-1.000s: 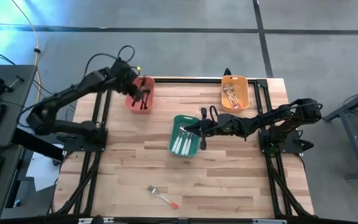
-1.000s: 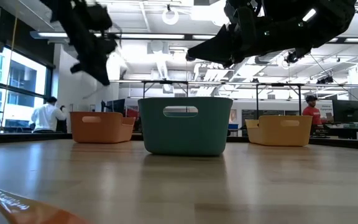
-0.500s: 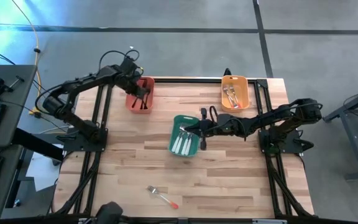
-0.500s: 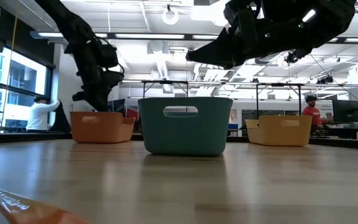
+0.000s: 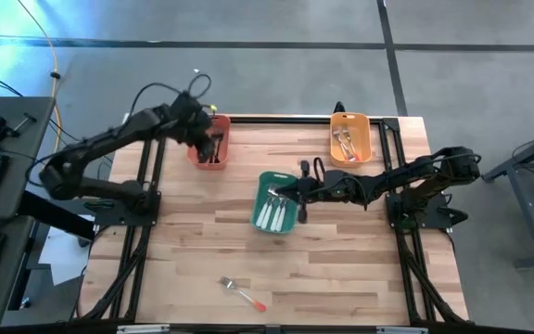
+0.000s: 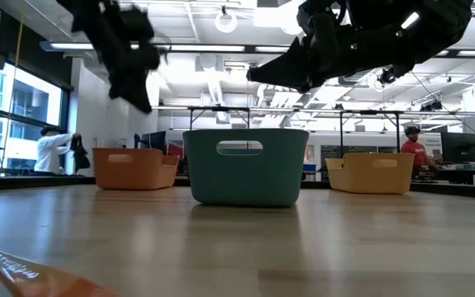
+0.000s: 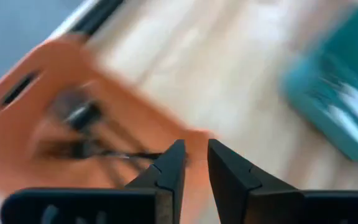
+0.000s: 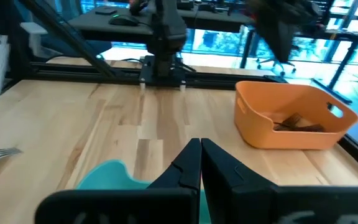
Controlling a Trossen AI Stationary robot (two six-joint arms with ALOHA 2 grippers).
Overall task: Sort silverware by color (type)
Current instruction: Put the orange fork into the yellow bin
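Observation:
My left gripper (image 5: 212, 139) hangs over the salmon bin (image 5: 196, 154), its fingers a little apart (image 7: 195, 155) with nothing between them. Dark-handled silverware (image 7: 82, 146) lies in that bin. My right gripper (image 5: 284, 192) hovers shut (image 8: 201, 150) over the right rim of the teal bin (image 5: 258, 211), which holds white-handled silverware (image 5: 269, 215). The orange bin (image 5: 367, 139) at the far right holds more silverware (image 5: 345, 141). One fork with an orange-red handle (image 5: 242, 293) lies flat on the table near its front edge.
The three bins stand in the table's far half; in the low view the teal bin (image 6: 246, 169) is nearest. Bare wood lies between the bins and the lone fork. People (image 6: 56, 150) and desks show in the room beyond.
My left gripper dipped down to the salmon bin and has come back up above it, ending about where it began. My right arm has kept still.

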